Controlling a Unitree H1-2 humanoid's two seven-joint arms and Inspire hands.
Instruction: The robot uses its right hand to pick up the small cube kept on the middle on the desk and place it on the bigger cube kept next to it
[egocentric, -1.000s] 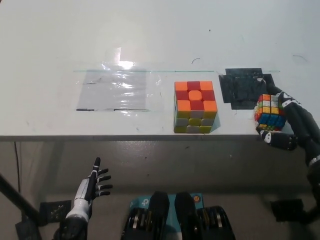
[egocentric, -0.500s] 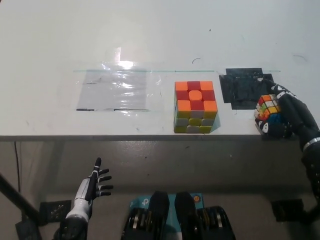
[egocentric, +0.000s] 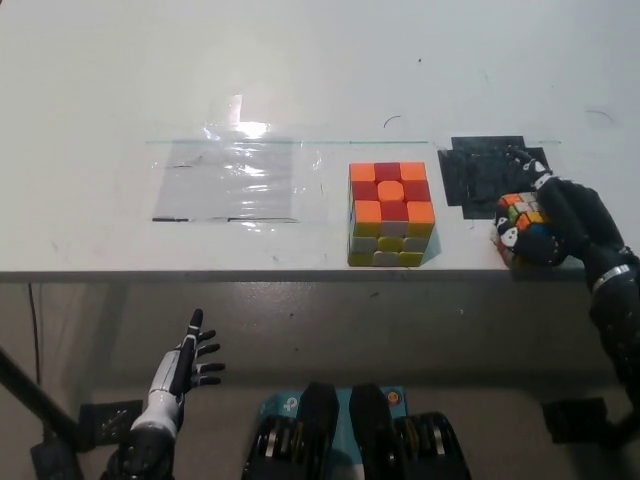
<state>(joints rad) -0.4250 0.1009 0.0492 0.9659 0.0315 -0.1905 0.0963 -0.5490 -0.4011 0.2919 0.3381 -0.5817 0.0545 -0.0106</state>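
the small cube, a glossy plastic puzzle of many tiny coloured tiles, sits at the front right edge of the white counter, wrapped by the black right robot hand, whose fingers are closed around it and cover most of its faces. whether it rests on the counter or is lifted is hard to tell. the bigger cube, blocky with orange and red tiles on top and pale yellow on its front, stands well apart to its left. a dark square patch and a shiny clear sheet lie flat on the matte counter. the white left robot hand hangs below the counter edge over grey floor, fingers spread and empty.
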